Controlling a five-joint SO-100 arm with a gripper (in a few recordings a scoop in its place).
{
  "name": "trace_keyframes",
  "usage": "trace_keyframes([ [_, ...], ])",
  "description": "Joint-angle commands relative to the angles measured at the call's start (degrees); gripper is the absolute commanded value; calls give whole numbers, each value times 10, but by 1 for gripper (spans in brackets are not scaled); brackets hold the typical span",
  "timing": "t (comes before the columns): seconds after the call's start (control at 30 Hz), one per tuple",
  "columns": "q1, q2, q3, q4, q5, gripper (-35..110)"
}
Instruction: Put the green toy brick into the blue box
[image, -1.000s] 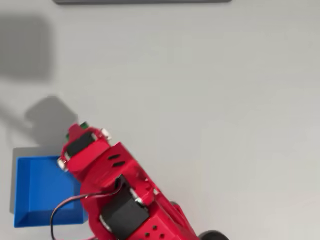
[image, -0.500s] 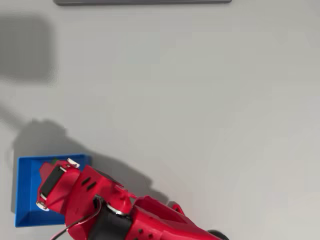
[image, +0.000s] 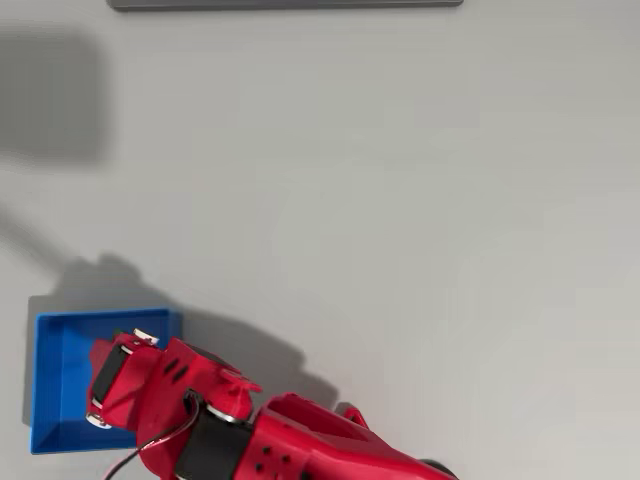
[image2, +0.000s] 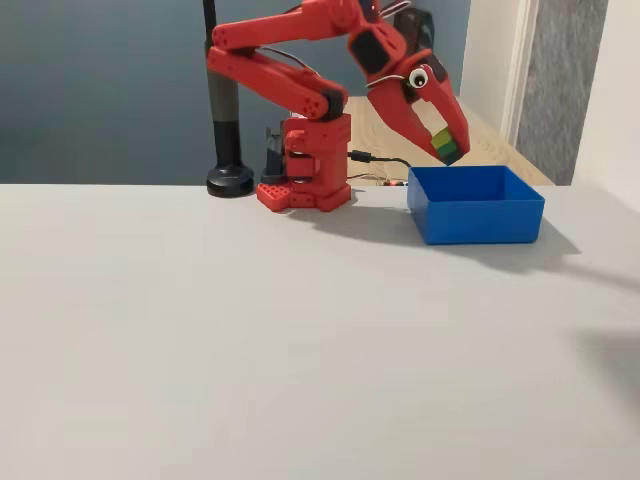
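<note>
One red hand (image2: 446, 152) grasping green toy brick (image2: 444, 144) above blue box (image2: 475, 215), pale grey table (image2: 250, 330), dark blue-grey wall (image2: 100, 90)

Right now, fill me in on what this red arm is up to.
The red arm is carrying the green toy brick in its tool, pinched between the fingertips. In the fixed view the brick hangs just above the blue box, over its inner area, not yet released. In the overhead view the arm's wrist covers much of the box. The brick is not yet in the box; letting go looks like the likely next step.
</note>
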Motion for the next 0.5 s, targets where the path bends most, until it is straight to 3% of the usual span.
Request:
trace_keyframes([
  [0.0,-11,10,-11,-6,4,23],
  [0.3,0,10,-24,-7,6,28],
  [0.47,68,10,-56,-47,-11,25],
])
